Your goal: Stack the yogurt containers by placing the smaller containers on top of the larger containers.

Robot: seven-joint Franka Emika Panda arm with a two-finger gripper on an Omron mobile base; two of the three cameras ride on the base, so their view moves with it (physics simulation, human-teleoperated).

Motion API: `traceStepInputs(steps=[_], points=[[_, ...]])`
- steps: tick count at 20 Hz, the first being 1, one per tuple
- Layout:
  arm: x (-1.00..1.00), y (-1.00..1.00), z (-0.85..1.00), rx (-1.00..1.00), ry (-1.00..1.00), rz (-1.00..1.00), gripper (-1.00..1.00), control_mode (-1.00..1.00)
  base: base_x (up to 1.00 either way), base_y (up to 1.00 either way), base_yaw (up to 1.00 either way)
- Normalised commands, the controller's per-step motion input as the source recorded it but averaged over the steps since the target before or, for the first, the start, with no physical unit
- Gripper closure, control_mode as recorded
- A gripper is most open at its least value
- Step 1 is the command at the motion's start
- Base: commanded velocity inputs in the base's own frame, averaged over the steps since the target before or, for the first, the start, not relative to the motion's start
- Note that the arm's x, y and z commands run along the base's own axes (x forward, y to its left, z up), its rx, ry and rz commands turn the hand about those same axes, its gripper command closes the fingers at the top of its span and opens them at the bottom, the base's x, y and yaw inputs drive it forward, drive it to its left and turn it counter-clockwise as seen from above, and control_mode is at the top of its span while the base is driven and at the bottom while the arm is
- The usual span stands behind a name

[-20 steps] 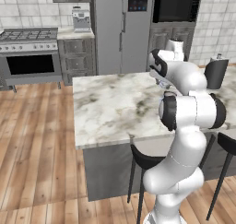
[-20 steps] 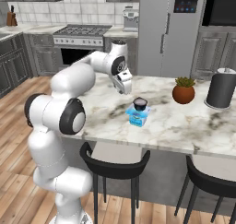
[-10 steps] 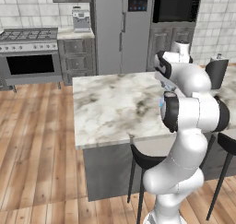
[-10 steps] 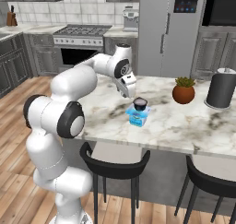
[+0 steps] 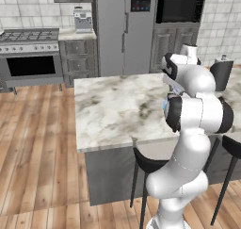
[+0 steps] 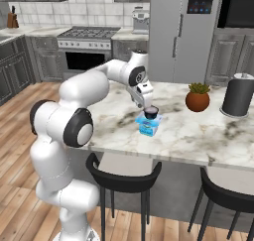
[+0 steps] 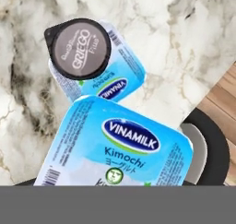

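Observation:
A bright blue tub [image 6: 148, 127] stands on the marble island near its front edge. On it sits a dark navy round cup [image 6: 151, 110], its lid reading GRIEGO in the hand view [image 7: 80, 48], off toward one corner of the tub [image 7: 113, 82]. My gripper [image 6: 144, 104] hangs just left of that cup, above the tub's near side. A flat pale blue container [image 7: 122, 144] with a Vinamilk lid sits close under the hand camera, held off the counter and hiding my fingertips.
An orange-brown plant pot [image 6: 197, 99] and a tall dark grey cylinder [image 6: 239, 95] stand on the island to the right of the tub. Black stools [image 6: 124, 171] line the island's front edge, one [image 7: 209, 149] directly below the tub's side.
The gripper has carried the pale blue container rightward and down, from a little left of the tub to right beside the dark cup. Tub and cup have stayed put.

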Motion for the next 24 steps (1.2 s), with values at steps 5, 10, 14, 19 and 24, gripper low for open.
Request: traceStepInputs(steps=[5, 10, 14, 19, 24], points=[[0.15, -0.25, -0.09, 0.02, 0.08, 0.00, 1.00, -1.00, 0.00, 0.00, 0.00], [0.14, -0.12, -0.07, 0.01, 0.08, 0.00, 1.00, -1.00, 0.00, 0.00, 0.00], [0.20, 0.00, -0.20, 0.00, 0.02, 0.00, 1.00, -1.00, 0.00, 0.00, 0.00], [0.25, 0.00, -0.21, 0.00, 0.00, 0.00, 1.00, -1.00, 0.00, 0.00, 0.00], [0.16, -0.02, -0.13, 0.00, 0.00, 0.00, 1.00, -1.00, 0.00, 0.00, 0.00]])
